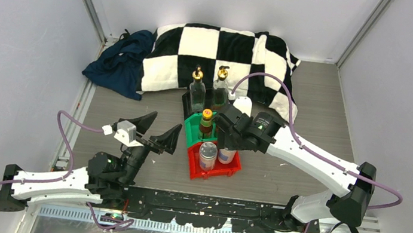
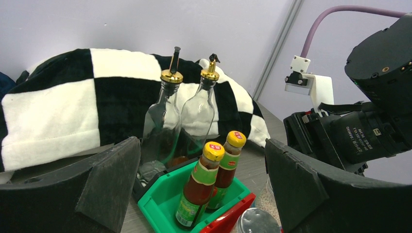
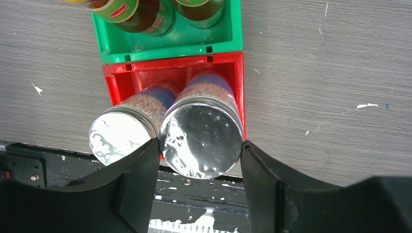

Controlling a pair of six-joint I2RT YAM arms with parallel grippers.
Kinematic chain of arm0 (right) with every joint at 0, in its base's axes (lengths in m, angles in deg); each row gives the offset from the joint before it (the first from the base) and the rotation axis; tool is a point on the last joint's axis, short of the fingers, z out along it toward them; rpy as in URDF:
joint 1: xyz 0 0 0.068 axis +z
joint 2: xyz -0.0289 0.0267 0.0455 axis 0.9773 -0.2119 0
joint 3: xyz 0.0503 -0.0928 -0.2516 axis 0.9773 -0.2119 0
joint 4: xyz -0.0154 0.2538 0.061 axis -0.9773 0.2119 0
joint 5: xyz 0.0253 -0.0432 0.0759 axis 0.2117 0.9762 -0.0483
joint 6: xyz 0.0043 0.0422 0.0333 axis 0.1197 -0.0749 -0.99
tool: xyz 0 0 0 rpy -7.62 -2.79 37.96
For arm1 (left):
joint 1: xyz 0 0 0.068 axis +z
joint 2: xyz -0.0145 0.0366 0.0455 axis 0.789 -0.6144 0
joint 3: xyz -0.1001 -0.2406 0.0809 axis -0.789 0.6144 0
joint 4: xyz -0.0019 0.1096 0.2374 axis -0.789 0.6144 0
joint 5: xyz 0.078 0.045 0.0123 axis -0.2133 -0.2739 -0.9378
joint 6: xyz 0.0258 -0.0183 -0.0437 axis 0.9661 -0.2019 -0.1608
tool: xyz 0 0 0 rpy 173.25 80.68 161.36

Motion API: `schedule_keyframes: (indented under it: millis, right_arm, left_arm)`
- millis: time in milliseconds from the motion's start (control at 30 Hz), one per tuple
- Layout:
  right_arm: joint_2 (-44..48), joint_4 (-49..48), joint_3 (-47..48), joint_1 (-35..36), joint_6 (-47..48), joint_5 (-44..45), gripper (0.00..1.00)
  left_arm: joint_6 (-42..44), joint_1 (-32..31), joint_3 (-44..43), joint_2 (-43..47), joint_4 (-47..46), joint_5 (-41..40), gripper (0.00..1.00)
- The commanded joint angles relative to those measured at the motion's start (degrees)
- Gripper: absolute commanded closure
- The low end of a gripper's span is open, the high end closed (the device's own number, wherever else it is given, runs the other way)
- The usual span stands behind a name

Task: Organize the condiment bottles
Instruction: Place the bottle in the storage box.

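**Right gripper** (image 3: 200,153): jaws partly closed, pads pressed to both sides of the silver lid of the gripped shaker jar (image 3: 200,128), which stands in the red bin (image 3: 145,77).

**Left gripper** (image 1: 161,127): jaws spread fully wide, holding nothing and touching nothing, hanging left of the bins.

**Shaker jars:** 2, both in the red bin. The second shaker jar (image 3: 121,136) stands free, just beside the gripped one.

**Sauce bottles** (image 2: 200,187) (image 2: 227,167): 2, yellow-capped, upright in the green bin (image 2: 163,198).

**Glass bottles** (image 2: 163,121) (image 2: 198,114): 2, with gold pourers, upright in the black bin (image 1: 185,103).

**Bins:** 3, set in a row end to end.
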Motion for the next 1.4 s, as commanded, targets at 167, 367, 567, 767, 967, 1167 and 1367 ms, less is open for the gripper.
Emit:
schedule_keyframes:
  millis: [167, 367, 567, 767, 967, 1167, 1367]
  right_arm:
    - [2.22, -2.74, 0.09, -0.61, 0.91, 0.36, 0.99]
    - [1.70, -3.00, -0.20, -0.61, 1.28, -0.19, 0.99]
    - [1.02, -3.05, -0.38, -0.58, 1.95, -0.72, 0.99]
    - [0.57, -2.91, -0.62, -0.63, 2.35, -1.06, 0.99]
    - [0.53, -3.10, -1.47, -0.59, 2.52, -1.27, 0.99]
    - [0.66, -3.93, -2.29, -0.62, 2.62, -1.49, 0.99]
    - [0.96, -5.08, -3.52, -0.66, 2.62, -1.82, 0.99]
  left_arm:
    - [0.11, -0.16, 0.40, -0.60, -2.33, -1.38, 0.00]
    - [0.29, -0.18, 0.49, -0.82, -2.66, -1.48, 0.00]
    - [0.38, -0.16, 0.58, -0.93, -2.92, -1.57, 0.00]
    - [0.30, -0.21, 0.75, -1.04, -3.13, -1.67, 0.00]
    - [0.36, -0.20, 0.84, -1.20, -3.31, -1.81, 0.00]
    - [0.28, -0.13, 1.09, -1.12, -3.35, -1.83, 0.00]
    - [0.24, -0.17, 1.33, -0.91, -3.36, -1.93, 0.00]
